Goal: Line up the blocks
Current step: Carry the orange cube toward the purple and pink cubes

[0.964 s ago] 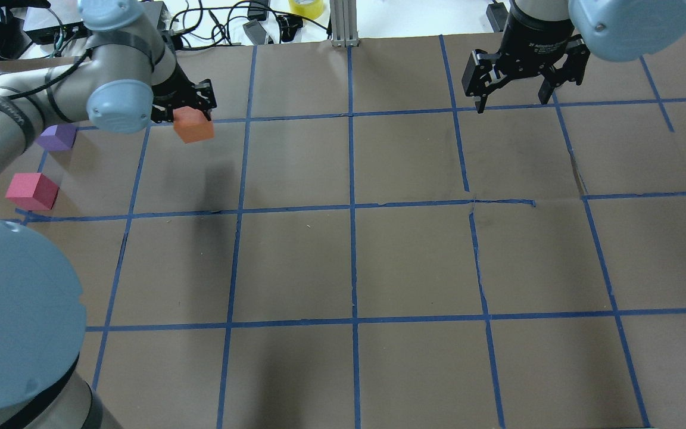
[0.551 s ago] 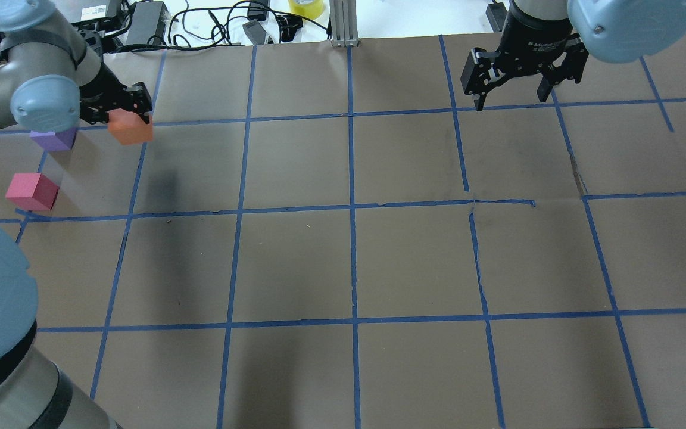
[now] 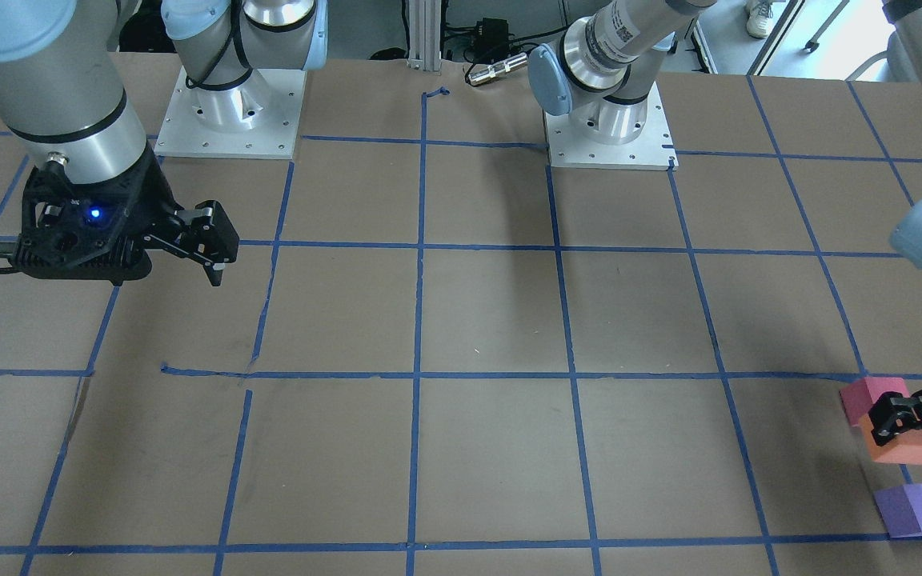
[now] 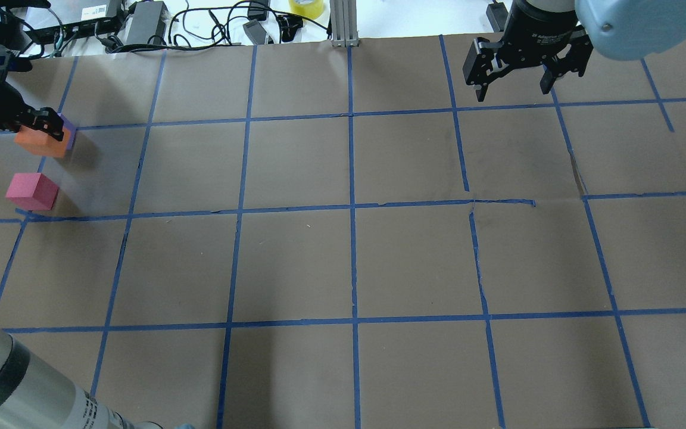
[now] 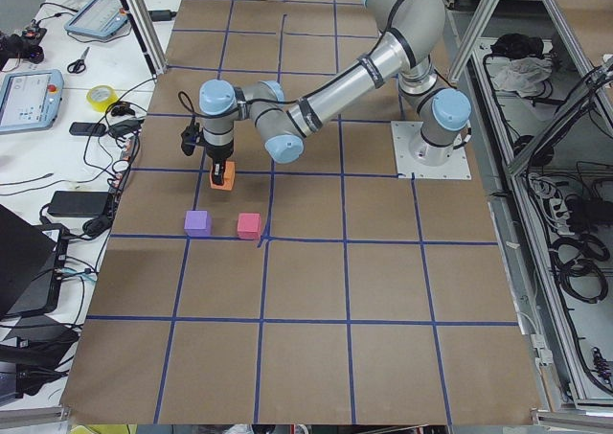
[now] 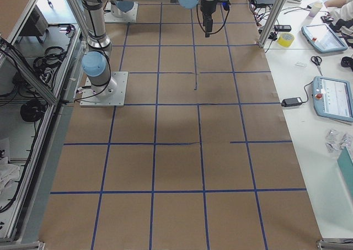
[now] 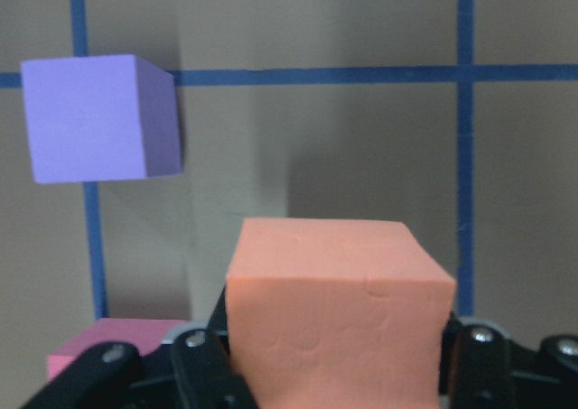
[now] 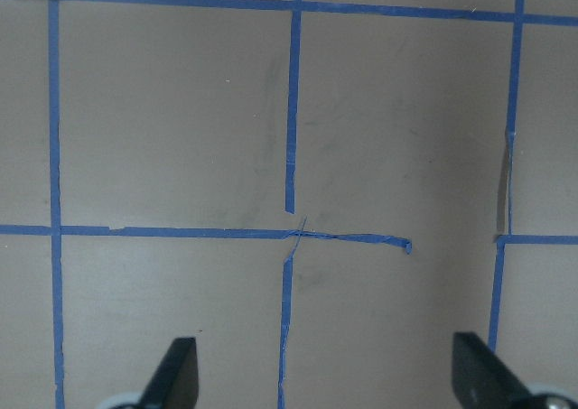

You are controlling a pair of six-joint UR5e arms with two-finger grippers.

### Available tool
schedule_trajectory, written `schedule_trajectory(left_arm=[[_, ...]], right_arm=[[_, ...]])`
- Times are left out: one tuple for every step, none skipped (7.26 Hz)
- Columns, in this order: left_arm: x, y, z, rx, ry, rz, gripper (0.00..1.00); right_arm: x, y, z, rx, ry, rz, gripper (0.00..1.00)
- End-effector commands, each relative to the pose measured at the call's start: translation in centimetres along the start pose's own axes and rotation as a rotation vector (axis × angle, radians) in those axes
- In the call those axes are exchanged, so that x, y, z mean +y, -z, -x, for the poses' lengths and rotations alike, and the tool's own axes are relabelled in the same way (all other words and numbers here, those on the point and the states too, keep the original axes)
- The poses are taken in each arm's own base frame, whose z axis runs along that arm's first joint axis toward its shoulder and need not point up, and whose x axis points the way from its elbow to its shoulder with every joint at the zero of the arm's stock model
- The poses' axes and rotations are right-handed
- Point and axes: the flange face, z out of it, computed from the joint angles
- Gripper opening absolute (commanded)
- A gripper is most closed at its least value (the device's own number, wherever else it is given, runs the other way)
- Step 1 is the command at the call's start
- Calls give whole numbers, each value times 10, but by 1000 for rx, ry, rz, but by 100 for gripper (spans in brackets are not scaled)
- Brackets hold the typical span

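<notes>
My left gripper (image 3: 919,426) is shut on the orange block (image 4: 34,143) and holds it at the table's far left, well above the surface. The orange block also shows in the left wrist view (image 7: 339,310). The purple block (image 3: 917,510) sits just beyond it and is mostly hidden in the overhead view (image 4: 69,130). The red-pink block (image 4: 32,190) sits on the near side of the orange block. The left wrist view shows the purple block (image 7: 95,118) ahead to the left and the red-pink block (image 7: 135,329) under the fingers. My right gripper (image 4: 513,90) is open and empty at the far right.
Cables, power bricks and a yellow tape roll (image 4: 306,6) lie past the table's far edge, beside an aluminium post (image 4: 343,24). Blue tape lines (image 4: 352,205) divide the brown table into a grid. The arm bases (image 3: 229,112) stand at the robot's side.
My left gripper has carried the orange block leftward in the overhead view, to beside the purple and red-pink blocks. The right gripper has barely shifted.
</notes>
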Motion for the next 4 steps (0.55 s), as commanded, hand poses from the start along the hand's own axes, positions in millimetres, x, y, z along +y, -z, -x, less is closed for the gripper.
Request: schedule_trajectory(left_arm=[[-1, -12, 33, 41, 27, -17, 0], [-1, -21, 33, 55, 28, -14, 0], [-4, -26, 34, 61, 27, -14, 0], [-8, -25, 37, 56, 26, -20, 0]], right_arm=[[14, 10, 3, -1, 15, -1, 100], [17, 16, 3, 2, 16, -11, 100], [21, 21, 3, 2, 16, -17, 100], [21, 19, 3, 3, 16, -16, 100]])
